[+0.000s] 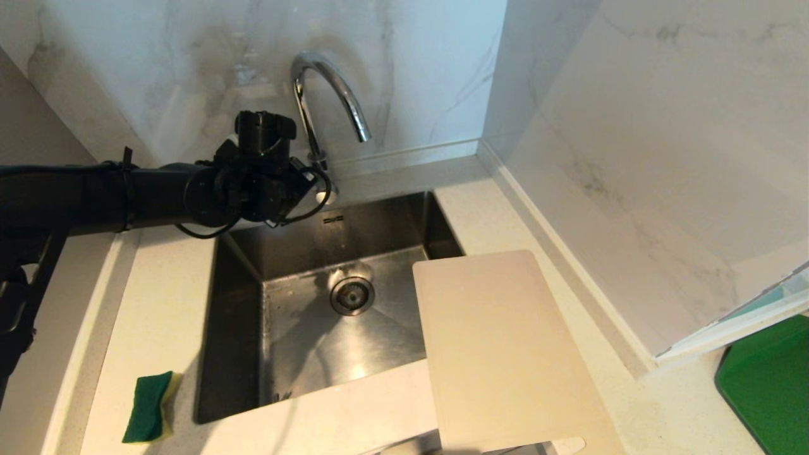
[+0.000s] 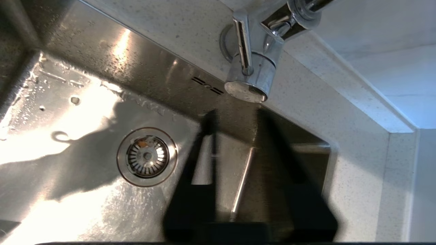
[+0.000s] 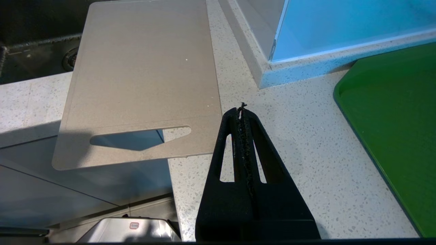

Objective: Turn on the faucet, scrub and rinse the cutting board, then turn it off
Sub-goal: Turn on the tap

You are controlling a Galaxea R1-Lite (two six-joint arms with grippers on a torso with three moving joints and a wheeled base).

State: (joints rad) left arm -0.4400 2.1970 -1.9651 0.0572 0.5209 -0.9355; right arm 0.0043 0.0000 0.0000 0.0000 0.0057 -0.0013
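Left wrist view alone shows left gripper (image 2: 235, 119) fingers parted, empty, just short of the faucet (image 2: 253, 73) base at the sink (image 1: 240, 328) back edge (head view hides the fingers). Right gripper (image 3: 242, 110) clenched empty over the counter (image 3: 299, 143) beside the cutting board (image 3: 143, 75), which overhangs the front edge.

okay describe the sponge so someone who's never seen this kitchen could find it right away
Start at the steel sink set into the pale speckled counter, below the chrome faucet. On the counter strip to the sink's left, near the front edge, lies the sponge. It is a small block, green on top with a yellow layer beneath, far smaller than the cream cutting board or the green mat on the right.
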